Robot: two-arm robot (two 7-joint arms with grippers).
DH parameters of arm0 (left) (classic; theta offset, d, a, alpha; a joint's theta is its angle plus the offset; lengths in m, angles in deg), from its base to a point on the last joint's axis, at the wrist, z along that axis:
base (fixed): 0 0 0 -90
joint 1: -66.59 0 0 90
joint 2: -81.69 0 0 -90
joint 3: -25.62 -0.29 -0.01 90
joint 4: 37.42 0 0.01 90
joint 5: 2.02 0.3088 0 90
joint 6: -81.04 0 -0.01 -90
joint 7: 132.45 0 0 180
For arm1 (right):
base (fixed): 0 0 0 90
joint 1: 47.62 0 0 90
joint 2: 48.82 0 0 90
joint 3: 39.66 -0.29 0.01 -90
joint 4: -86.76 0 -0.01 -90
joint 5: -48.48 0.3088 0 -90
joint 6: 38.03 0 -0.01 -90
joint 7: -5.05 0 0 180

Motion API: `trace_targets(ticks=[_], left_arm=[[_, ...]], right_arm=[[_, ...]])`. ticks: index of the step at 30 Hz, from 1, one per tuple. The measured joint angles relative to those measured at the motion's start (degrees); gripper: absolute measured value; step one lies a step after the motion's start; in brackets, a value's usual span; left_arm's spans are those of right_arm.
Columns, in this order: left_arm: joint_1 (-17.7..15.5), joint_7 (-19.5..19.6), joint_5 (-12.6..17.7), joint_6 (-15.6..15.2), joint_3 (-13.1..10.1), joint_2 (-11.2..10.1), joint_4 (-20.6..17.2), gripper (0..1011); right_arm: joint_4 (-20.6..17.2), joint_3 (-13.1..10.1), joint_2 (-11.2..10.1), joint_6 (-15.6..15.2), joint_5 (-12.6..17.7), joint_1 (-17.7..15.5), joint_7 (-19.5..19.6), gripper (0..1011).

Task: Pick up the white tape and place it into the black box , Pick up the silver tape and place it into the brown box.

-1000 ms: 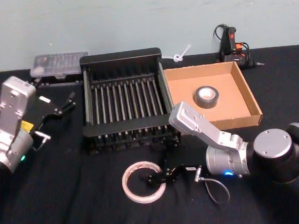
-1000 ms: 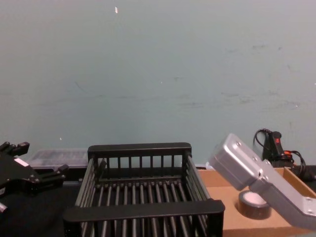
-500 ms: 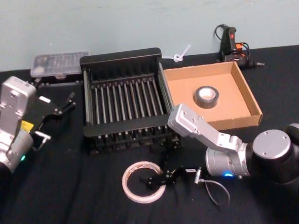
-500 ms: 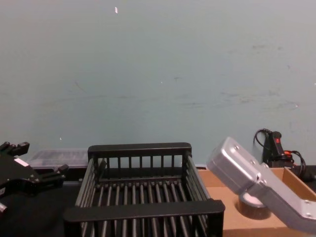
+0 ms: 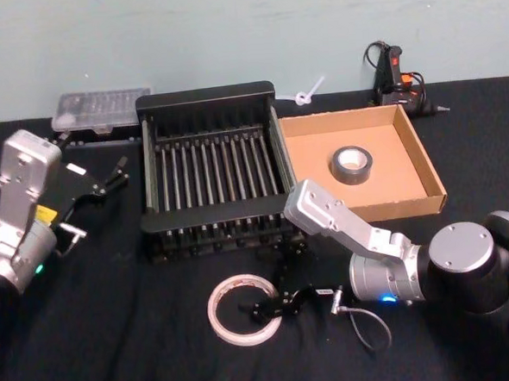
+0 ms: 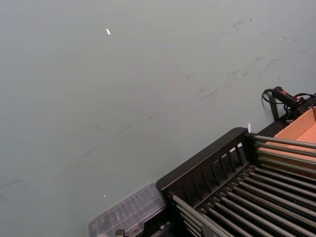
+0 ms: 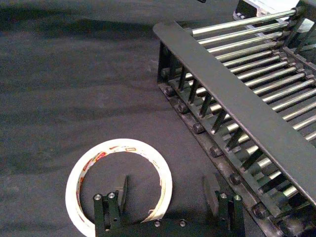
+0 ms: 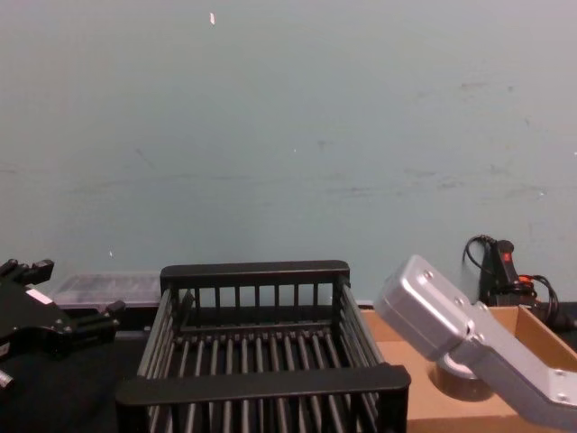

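Down low, the right gripper (image 5: pixel 263 309) sits spread wide at the white tape (image 5: pixel 242 309), which lies flat on the black cloth (image 5: pixel 116 337). In the right wrist view one finger (image 7: pixel 120 190) is inside the ring and the other is outside, toward the black box (image 7: pixel 232 94). Bare cloth lies on the tape's far side. The head view shows the silver tape (image 5: pixel 352 164) in the brown box (image 5: pixel 421 159). The left gripper (image 5: pixel 107 180) waits beside the box, fingers apart.
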Motion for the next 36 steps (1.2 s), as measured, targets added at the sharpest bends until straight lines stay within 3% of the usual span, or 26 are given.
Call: trace_targets(ticks=[4,10,17,29,36], left_arm=[[0.0,0.0,0.0,0.0,0.0,0.0,0.0,1001],[0.0,0.0,0.0,0.0,0.0,0.0,0.0,1001],[0.0,0.0,0.0,0.0,0.0,0.0,0.0,1001],[0.0,0.0,0.0,0.0,0.0,0.0,0.0,1001],[0.0,0.0,0.0,0.0,0.0,0.0,0.0,1001]], right_arm=[[0.0,0.0,0.0,0.0,0.1,0.0,0.0,998],[0.0,0.0,0.0,0.0,0.2,0.0,0.0,882],[0.1,0.0,0.0,0.0,0.2,0.1,-0.1,684],[0.1,0.0,0.0,0.1,0.3,0.1,-0.1,255],[0.1,0.0,0.0,0.1,0.3,0.1,-0.1,104]])
